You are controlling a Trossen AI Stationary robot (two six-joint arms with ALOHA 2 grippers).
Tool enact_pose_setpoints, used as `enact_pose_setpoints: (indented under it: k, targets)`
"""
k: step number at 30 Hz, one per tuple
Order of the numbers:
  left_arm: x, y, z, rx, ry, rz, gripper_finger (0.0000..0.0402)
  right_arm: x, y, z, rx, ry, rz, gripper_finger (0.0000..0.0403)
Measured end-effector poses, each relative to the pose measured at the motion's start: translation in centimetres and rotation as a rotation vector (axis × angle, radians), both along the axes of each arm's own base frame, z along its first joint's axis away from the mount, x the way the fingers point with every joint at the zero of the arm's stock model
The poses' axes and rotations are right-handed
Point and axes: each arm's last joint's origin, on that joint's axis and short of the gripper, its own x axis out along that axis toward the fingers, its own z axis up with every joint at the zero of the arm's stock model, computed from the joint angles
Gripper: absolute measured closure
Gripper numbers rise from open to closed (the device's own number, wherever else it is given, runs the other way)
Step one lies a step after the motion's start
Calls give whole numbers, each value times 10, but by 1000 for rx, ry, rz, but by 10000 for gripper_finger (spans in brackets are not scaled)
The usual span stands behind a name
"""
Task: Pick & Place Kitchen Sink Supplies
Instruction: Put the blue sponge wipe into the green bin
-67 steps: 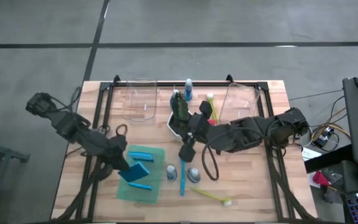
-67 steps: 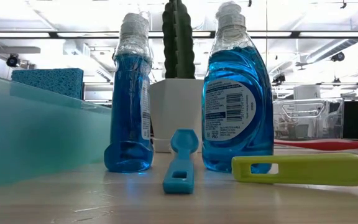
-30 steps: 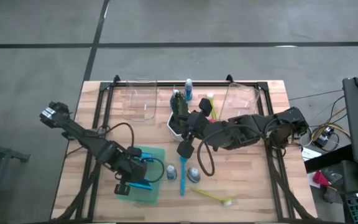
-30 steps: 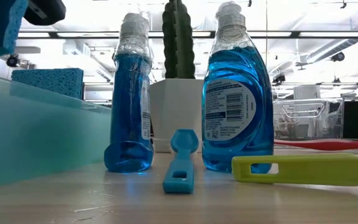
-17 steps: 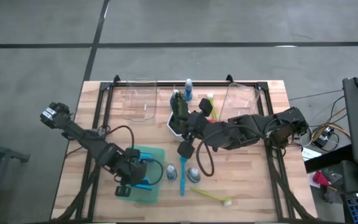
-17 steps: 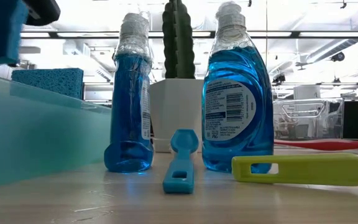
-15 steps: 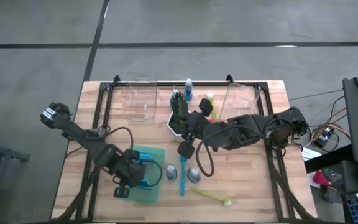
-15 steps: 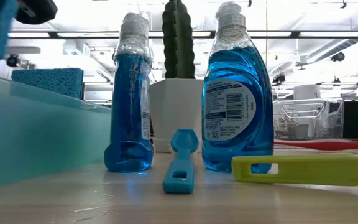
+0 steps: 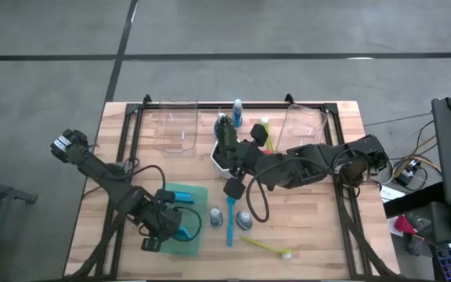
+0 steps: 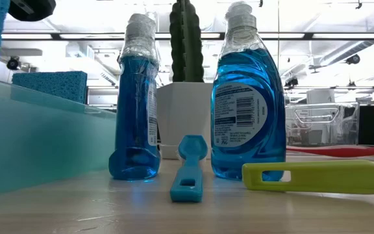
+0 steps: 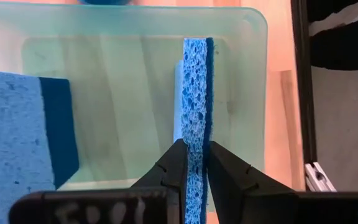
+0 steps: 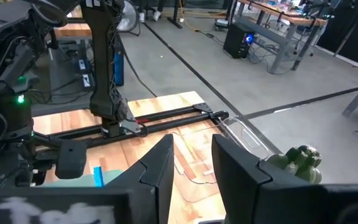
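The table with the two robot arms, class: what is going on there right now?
The left gripper is shut on a blue sponge, held on edge over the green tray, where another sponge lies. The right gripper waits, open and empty, beside the cactus. Two blue bottles stand on the table, with a blue brush and a yellow brush lying near them.

2 dark, jointed arms, both black with loose black cables looping beside them. Each gripper has 2 flat, tapering black fingers [image 11: 174, 168]. Pale, blurred lettering marks the left wrist's housing.
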Motion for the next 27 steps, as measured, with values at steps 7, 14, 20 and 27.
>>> enact_pose_setpoints:
  k: [7, 14, 20, 27]
  targets:
    - [0, -1, 0, 7, -11, -19, 351, 0, 0, 0, 0, 0, 0, 310]
    - [0, -2, -1, -6, -2, 16, 351, 0, 0, 0, 0, 0, 0, 302]
    - [0, -2, -1, -7, -2, 14, 351, 0, 0, 0, 0, 0, 0, 295]
    - [0, -2, -1, 0, -7, -5, 351, 0, 0, 0, 0, 0, 0, 306]
